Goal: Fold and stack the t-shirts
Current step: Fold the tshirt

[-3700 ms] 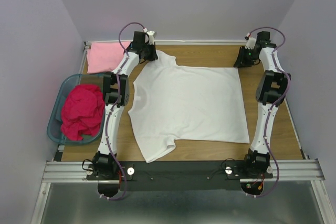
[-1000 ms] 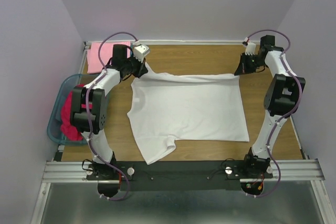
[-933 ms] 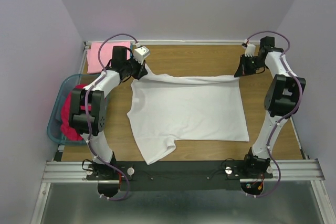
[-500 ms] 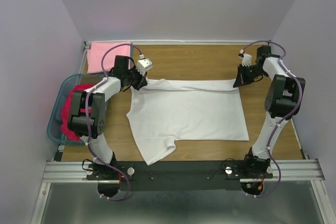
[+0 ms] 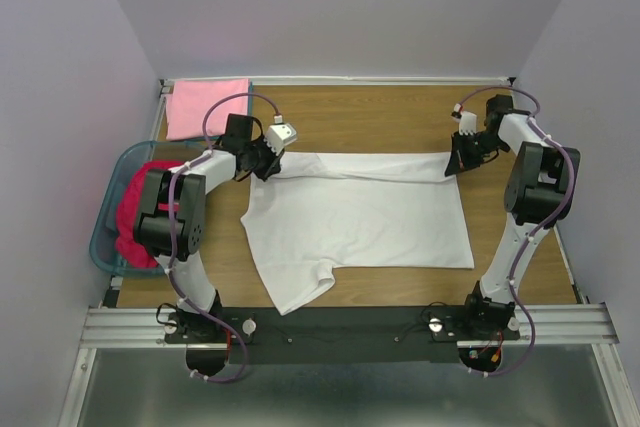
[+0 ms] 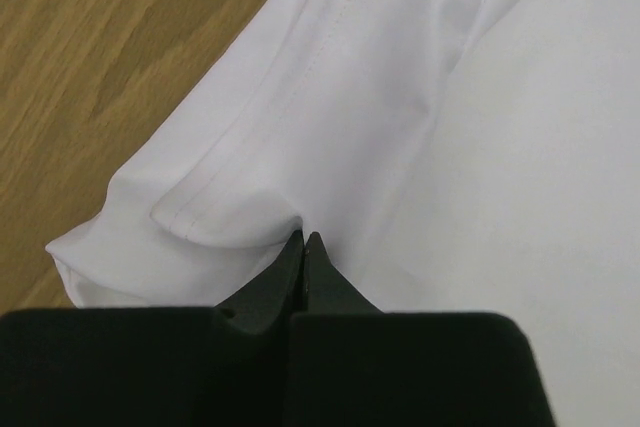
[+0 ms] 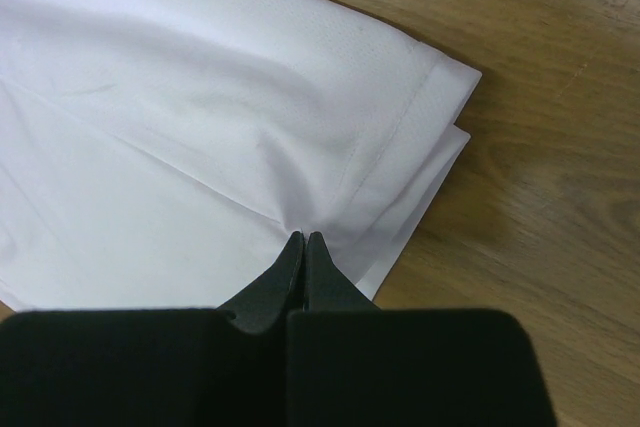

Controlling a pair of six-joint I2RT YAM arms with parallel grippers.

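Note:
The white t-shirt [image 5: 360, 217] lies spread on the wooden table, its far edge lifted and drawn toward the near side as a fold. My left gripper [image 5: 268, 168] is shut on the shirt's far left sleeve area [image 6: 300, 147], fabric pinched at the fingertips [image 6: 303, 239]. My right gripper [image 5: 452, 169] is shut on the far right hem corner [image 7: 400, 107], cloth bunching at its tips [image 7: 304, 237]. A light pink t-shirt [image 5: 206, 107] lies folded at the far left corner. A magenta-red t-shirt [image 5: 127, 217] sits in the teal basket, partly behind the left arm.
The teal plastic basket [image 5: 104, 232] stands on the table at its left edge beside the left arm. Bare wood [image 5: 380, 117] shows beyond the shirt's folded edge. Purple walls enclose the table on three sides. The arm bases sit on the black rail [image 5: 340, 322] at the near edge.
Both grippers have moved toward the near side, dragging the white shirt's far edge over the shirt body; more bare wood now shows at the back.

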